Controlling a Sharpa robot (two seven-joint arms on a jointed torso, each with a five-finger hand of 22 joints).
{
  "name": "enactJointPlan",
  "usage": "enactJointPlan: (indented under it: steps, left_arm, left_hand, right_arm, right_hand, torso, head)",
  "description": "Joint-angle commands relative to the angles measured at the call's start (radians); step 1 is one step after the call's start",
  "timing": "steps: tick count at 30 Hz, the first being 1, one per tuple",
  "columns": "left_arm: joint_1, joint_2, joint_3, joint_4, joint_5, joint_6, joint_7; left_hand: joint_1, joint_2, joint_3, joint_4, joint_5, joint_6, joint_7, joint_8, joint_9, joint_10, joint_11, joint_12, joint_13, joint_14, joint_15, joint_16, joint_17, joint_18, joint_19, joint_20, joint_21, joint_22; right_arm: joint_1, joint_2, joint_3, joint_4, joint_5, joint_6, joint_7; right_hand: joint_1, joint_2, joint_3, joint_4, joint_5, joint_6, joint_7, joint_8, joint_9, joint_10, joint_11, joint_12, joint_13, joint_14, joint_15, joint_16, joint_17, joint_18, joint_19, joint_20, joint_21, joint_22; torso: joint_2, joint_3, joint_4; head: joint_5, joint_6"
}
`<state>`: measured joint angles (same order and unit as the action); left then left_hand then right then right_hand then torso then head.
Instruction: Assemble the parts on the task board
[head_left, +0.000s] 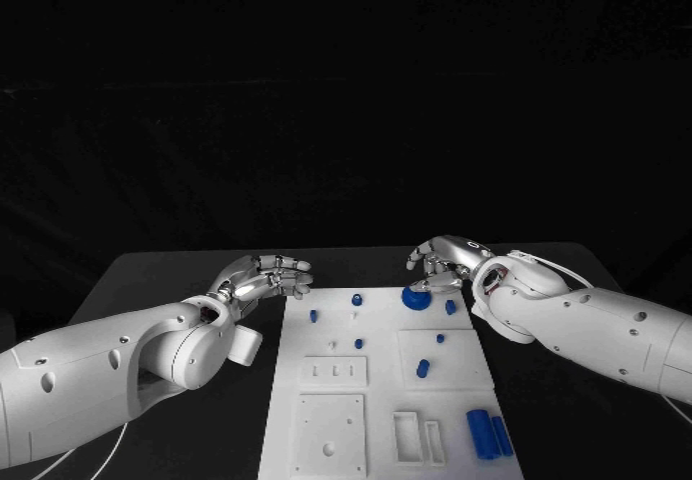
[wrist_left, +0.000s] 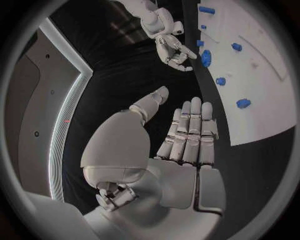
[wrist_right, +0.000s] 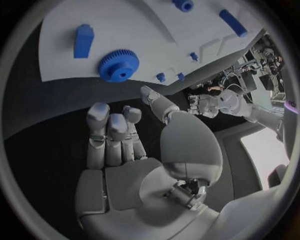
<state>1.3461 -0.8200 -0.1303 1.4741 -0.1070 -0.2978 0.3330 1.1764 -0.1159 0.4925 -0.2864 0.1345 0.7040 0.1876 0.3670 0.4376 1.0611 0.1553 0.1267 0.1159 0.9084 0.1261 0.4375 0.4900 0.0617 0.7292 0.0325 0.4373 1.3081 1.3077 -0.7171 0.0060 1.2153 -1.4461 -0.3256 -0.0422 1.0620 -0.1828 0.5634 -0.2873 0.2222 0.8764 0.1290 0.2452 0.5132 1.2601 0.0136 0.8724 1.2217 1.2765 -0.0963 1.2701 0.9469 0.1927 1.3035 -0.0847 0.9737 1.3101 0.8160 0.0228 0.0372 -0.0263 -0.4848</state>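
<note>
From my seat, my left hand (head_left: 264, 277) hangs over the black table (head_left: 159, 275) just off the far-left corner of the white board (head_left: 378, 395). Its fingers lie straight and side by side, the thumb out, and it holds nothing and touches nothing. The nearest blue pegs (head_left: 356, 299) lie at about five o'clock from it.

On the board, small blue pieces are scattered over the far half, and two long blue bars (head_left: 486, 434) lie side by side near the close right corner, long axes running toward me.

The blue gear (head_left: 415, 298) sits flat at the far edge of the board, right of centre. My right hand (head_left: 447, 263) hovers just beyond it, with the gear at roughly seven o'clock from the fingertips. Those fingers are loosely curled and apart, with nothing in them. I judge the right hand far nearer the gear, so a short reach down and inward would suit it.
</note>
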Motion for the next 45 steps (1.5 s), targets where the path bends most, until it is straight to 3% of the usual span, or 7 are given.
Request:
enactJointPlan:
  steps: [1, 7, 13, 18, 32, 38, 45]
  left_arm:
    - [0.002, 0.000, 0.001, 0.000, 0.002, 0.021, 0.012]
    - [0.002, 0.000, 0.001, 0.000, 0.002, 0.021, 0.011]
    - [0.002, -0.001, 0.001, -0.003, 0.002, 0.021, 0.009]
    - [0.002, -0.003, 0.001, -0.003, 0.002, 0.021, 0.009]
    - [0.002, -0.002, 0.001, -0.007, 0.002, 0.022, 0.008]
    - [0.002, -0.002, 0.001, -0.010, 0.002, 0.024, 0.006]
    - [0.002, -0.001, 0.001, -0.012, 0.002, 0.025, 0.006]
  left_hand:
    - [-0.005, -0.008, 0.006, -0.001, 0.000, -0.001, 0.022, -0.004, -0.001, 0.003, 0.004, -0.006, -0.001, -0.005, 0.006, -0.006, 0.001, 0.012, -0.006, -0.001, 0.006, 0.018]
    - [-0.005, -0.008, 0.006, -0.001, 0.000, -0.001, 0.022, -0.004, -0.001, 0.003, 0.004, -0.007, -0.001, -0.005, 0.006, -0.006, 0.001, 0.012, -0.006, -0.001, 0.006, 0.018]
    - [-0.006, -0.006, 0.007, 0.000, 0.000, -0.001, 0.022, -0.004, -0.001, 0.003, 0.004, -0.007, -0.001, -0.005, 0.006, -0.007, 0.002, 0.012, -0.006, -0.001, 0.006, 0.018]
    - [-0.006, -0.007, 0.007, 0.000, 0.000, -0.001, 0.022, -0.005, -0.001, 0.003, 0.004, -0.008, -0.001, -0.005, 0.006, -0.007, 0.002, 0.012, -0.006, -0.001, 0.006, 0.018]
    - [-0.007, -0.007, 0.007, 0.000, 0.001, -0.002, 0.023, -0.005, -0.001, 0.002, 0.004, -0.009, -0.001, -0.005, 0.007, -0.008, 0.002, 0.012, -0.006, -0.001, 0.006, 0.018]
    - [-0.008, -0.006, 0.007, 0.000, 0.001, -0.002, 0.023, -0.006, -0.002, 0.002, 0.004, -0.009, -0.001, -0.006, 0.007, -0.008, 0.002, 0.012, -0.006, -0.001, 0.006, 0.018]
    - [-0.009, -0.006, 0.007, 0.001, 0.001, -0.002, 0.023, -0.006, -0.002, 0.002, 0.004, -0.010, -0.001, -0.006, 0.007, -0.009, 0.002, 0.012, -0.006, -0.001, 0.006, 0.018]
  right_arm:
    - [0.001, 0.000, 0.000, -0.011, -0.004, 0.099, -0.025]
    - [0.000, 0.023, 0.000, -0.054, -0.006, 0.122, -0.028]
    - [-0.003, 0.026, 0.000, -0.067, -0.008, 0.129, -0.027]
    - [-0.005, 0.028, 0.000, -0.077, -0.011, 0.133, -0.025]
    - [-0.019, 0.039, -0.001, -0.079, -0.006, 0.149, -0.016]
    - [-0.020, 0.035, -0.001, -0.078, -0.006, 0.147, -0.013]
    - [-0.021, 0.036, -0.001, -0.075, 0.019, 0.103, 0.004]
  right_hand:
    - [-0.018, -0.001, -0.019, -0.001, 0.021, -0.027, 0.012, -0.017, -0.009, 0.001, 0.012, 0.066, 0.053, 0.006, 0.013, 0.011, 0.019, 0.069, 0.000, -0.010, 0.020, 0.022]
    - [-0.024, 0.000, -0.038, -0.001, 0.028, -0.050, 0.023, -0.032, -0.020, 0.005, 0.023, 0.134, 0.096, 0.004, 0.022, 0.015, 0.036, 0.069, -0.006, -0.015, 0.036, 0.020]
    - [-0.030, 0.004, -0.048, -0.001, 0.033, -0.056, 0.027, -0.036, -0.023, 0.003, 0.026, 0.150, 0.105, 0.004, 0.026, 0.015, 0.044, 0.069, -0.009, -0.016, 0.043, 0.020]
    - [-0.030, 0.008, -0.051, -0.001, 0.038, -0.056, 0.027, -0.035, -0.024, 0.002, 0.027, 0.153, 0.107, 0.004, 0.026, 0.015, 0.047, 0.069, -0.011, -0.016, 0.046, 0.019]
    - [-0.032, 0.016, -0.059, -0.001, 0.052, -0.023, 0.019, -0.018, -0.019, -0.001, 0.020, 0.162, 0.109, 0.004, 0.019, 0.012, 0.056, 0.069, -0.016, -0.016, 0.054, 0.018]
    - [-0.032, 0.022, -0.061, -0.001, 0.053, -0.004, 0.014, -0.008, -0.016, 0.003, 0.014, 0.171, 0.110, 0.006, 0.014, 0.010, 0.062, 0.069, -0.018, -0.014, 0.059, 0.018]
    - [-0.041, 0.023, -0.064, 0.001, 0.063, -0.005, 0.013, -0.009, -0.018, 0.003, 0.013, 0.170, 0.109, 0.006, 0.013, 0.009, 0.066, 0.069, -0.019, -0.013, 0.062, 0.018]
  torso:
    - [0.000, 0.0027, -0.0018]
    - [0.001, 0.0009, -0.0018]
    - [0.001, 0.0009, 0.0013]
    - [0.000, -0.0014, -0.0004]
    - [0.001, -0.0008, -0.0009]
    - [0.000, -0.0004, -0.0014]
    - [0.001, 0.0000, -0.0016]
  head:
    - [-0.003, -0.003]
    - [-0.007, -0.001]
    - [-0.008, -0.008]
    - [-0.007, -0.010]
    - [-0.005, -0.015]
    - [-0.004, -0.016]
    - [-0.005, -0.013]
